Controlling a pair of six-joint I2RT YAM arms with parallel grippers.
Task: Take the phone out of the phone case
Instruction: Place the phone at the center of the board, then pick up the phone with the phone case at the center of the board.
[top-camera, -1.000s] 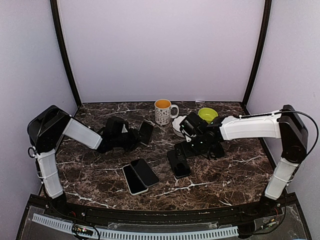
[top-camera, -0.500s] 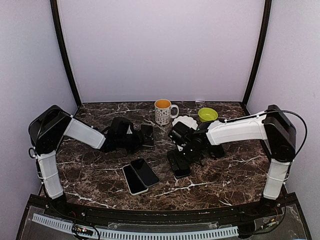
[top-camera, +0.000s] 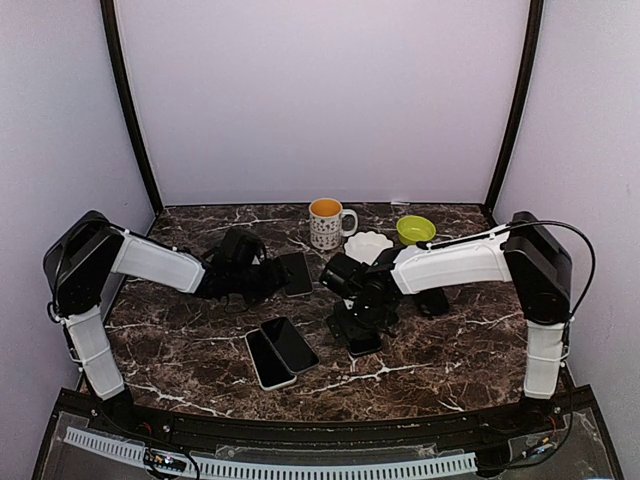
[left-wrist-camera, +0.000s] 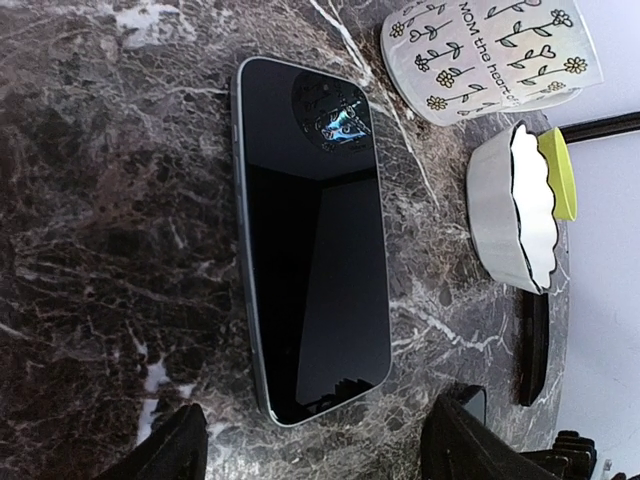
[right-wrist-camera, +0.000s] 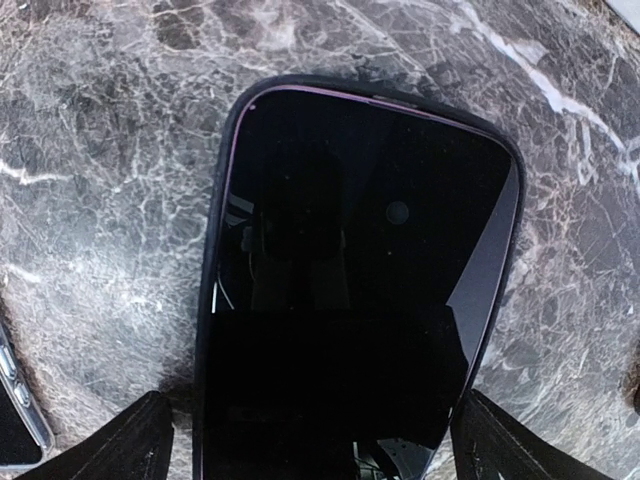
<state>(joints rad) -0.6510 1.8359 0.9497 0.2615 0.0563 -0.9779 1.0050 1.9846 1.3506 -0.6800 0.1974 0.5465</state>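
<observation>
On the left of the marble table (top-camera: 180, 340), the left claw (top-camera: 272, 281) lay low and released. Its fingers (left-wrist-camera: 172, 450) stood spread to either side of the near end of a bare phone (left-wrist-camera: 312, 240), which lay flat and touched neither finger. Only the left wrist view showed that phone's grey rim and the lettering on the flowered mug (left-wrist-camera: 490, 50) beyond it. Only the overhead view showed the mug's orange inside, and its contents could not be told.

At the front middle, two more phones (top-camera: 290, 345) lay side by side, well clear of both claws. Right of the mug stood a white scalloped dish (top-camera: 368, 245), then a green bowl (top-camera: 415, 229), both near the back wall.

Right of centre, the right claw (top-camera: 357, 320) hung over the phone (right-wrist-camera: 360, 270), which sat screen up inside its black case (right-wrist-camera: 210, 300). The claw was open, its fingers (right-wrist-camera: 135, 445) straddling the case's near end. Whether they touched it could not be told. Bare marble lay right of the case and along the front edge.
</observation>
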